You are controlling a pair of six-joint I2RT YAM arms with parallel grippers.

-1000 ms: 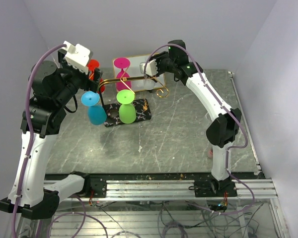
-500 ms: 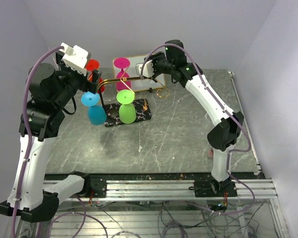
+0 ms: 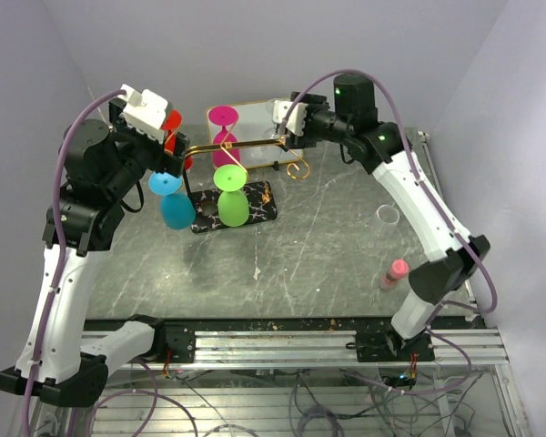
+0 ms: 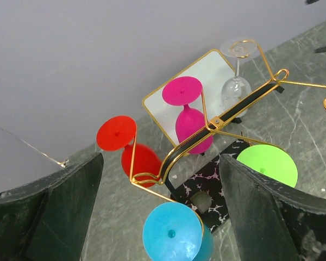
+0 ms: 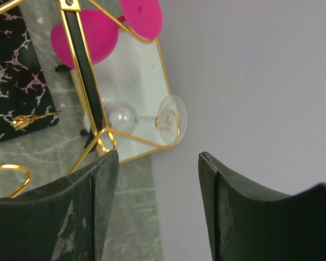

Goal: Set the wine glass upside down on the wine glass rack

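Observation:
The wine glass rack is a gold wire stand on a black marbled base. Red, pink, blue and green glasses hang on it upside down. A clear wine glass hangs upside down at the rack's far right end, its foot in a gold loop; it also shows in the right wrist view. My right gripper is open and empty, raised a little away from that end. My left gripper is open and empty above the rack's left end.
A gold-rimmed white tray lies behind the rack, against the back wall. A pink bottle and a small clear cup are on the table's right side. A gold scroll end sticks out to the rack's right.
My right arm has risen and swung back to the right, its gripper drawing away from the rack's right end. My left arm has shifted only slightly.

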